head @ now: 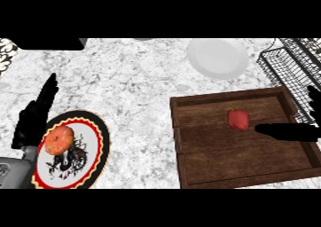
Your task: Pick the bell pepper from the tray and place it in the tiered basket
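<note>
- My right hand hangs open over the wooden tray, holding nothing, thumb tip just beside the red bell pepper
- Pepper lies in the tray's far half, tiered basket beyond
- My left hand rests open at the left edge

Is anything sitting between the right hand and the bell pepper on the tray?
Nothing visible. The right hand is just to the right of the bell pepper, with only bare wood of the tray between them.

Bare tray around bell pepper, basket near
</note>
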